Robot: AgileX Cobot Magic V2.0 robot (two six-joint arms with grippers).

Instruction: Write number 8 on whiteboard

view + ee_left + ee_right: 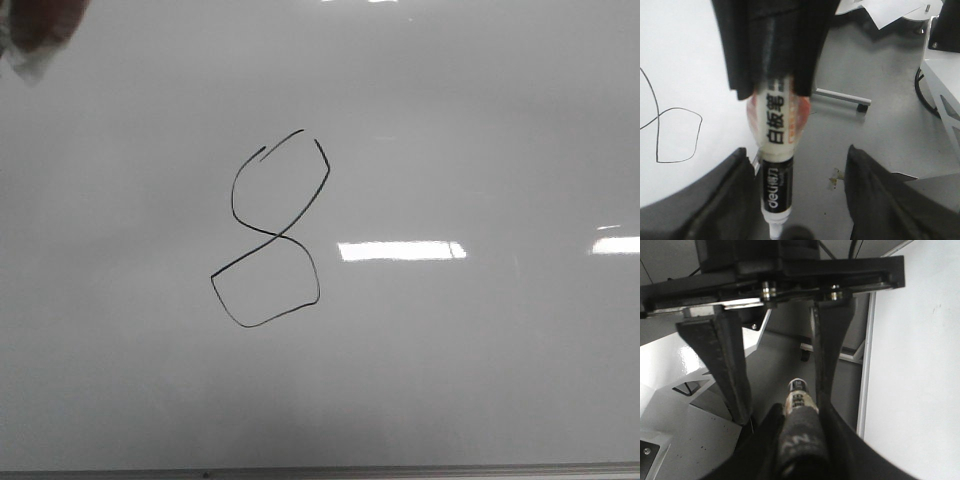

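Note:
The number 8 (277,237) is a thin black figure near the middle of the whiteboard (480,380). Part of it (659,116) shows on the board (685,60) in the left wrist view. The two grippers face each other beside the board's edge (867,365). My right gripper (802,432) is shut on a white-and-black marker (777,145), also seen from the left wrist (775,92). My left gripper (797,150) is open, its fingers (725,200) either side of the marker's nib end, apart from it. A blurred reddish-white thing (35,35) sits top left.
Grey floor lies beside the board. On it are a white frame bar with a caster (842,97), a black cable (922,95) and a white cabinet (945,75). A metal strip (320,470) runs along the board's near edge.

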